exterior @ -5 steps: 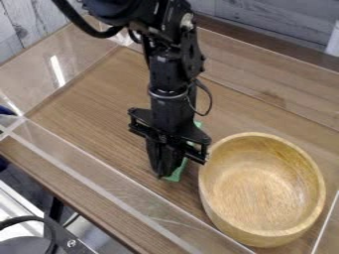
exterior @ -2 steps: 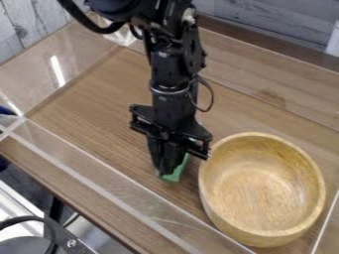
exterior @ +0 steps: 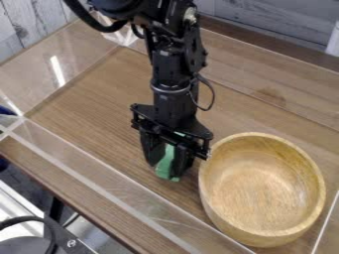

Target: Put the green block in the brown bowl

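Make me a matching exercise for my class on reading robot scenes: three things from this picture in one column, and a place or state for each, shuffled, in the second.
Things:
1. block
2. bowl
3. tool

Places or states:
A. empty, at the right of the table
B. pointing down, fingers apart, astride the green piece
C. on the tabletop, between two black fingers, left of the wooden rim

Pairs: 1-C, 2-A, 3-B
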Robot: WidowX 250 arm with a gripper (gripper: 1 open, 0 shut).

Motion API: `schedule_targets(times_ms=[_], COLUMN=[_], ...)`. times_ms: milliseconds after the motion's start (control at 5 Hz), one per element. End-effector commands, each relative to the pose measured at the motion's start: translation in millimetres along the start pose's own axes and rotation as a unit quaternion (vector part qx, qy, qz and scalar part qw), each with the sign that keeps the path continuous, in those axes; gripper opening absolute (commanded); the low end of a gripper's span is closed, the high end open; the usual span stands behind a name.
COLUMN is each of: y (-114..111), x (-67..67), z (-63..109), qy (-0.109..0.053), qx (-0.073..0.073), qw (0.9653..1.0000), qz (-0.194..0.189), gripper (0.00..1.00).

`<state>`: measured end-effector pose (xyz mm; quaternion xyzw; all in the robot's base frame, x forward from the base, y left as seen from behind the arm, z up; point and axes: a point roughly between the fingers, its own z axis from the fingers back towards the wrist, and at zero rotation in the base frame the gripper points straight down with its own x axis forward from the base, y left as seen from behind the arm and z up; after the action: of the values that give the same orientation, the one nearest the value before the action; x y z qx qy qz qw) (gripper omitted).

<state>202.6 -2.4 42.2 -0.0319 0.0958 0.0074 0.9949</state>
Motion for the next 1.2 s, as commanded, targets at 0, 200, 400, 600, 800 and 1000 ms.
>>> schedule_targets(times_ms=[0, 200, 400, 600, 800, 1000], y=[3.1, 4.3, 5.3, 6.7, 7.4, 7.7], x=[7.8, 7.6, 7.6, 7.8, 9.4, 9.2], z=[8.2, 7.8, 7.4, 6.3, 5.1, 9.4], qy=[-0.015, -0.012, -0.008, -0.005, -0.006, -0.007], qx=[-0.001, -0.003, -0.002, -0.003, -0.004, -0.007], qw=[0.9999, 0.9999, 1.0000, 1.0000, 1.0000, 0.9999], qz=[0.002, 0.002, 0.002, 0.002, 0.004, 0.004], gripper=[0.00, 0.00, 1.00, 1.00, 0.00, 0.00])
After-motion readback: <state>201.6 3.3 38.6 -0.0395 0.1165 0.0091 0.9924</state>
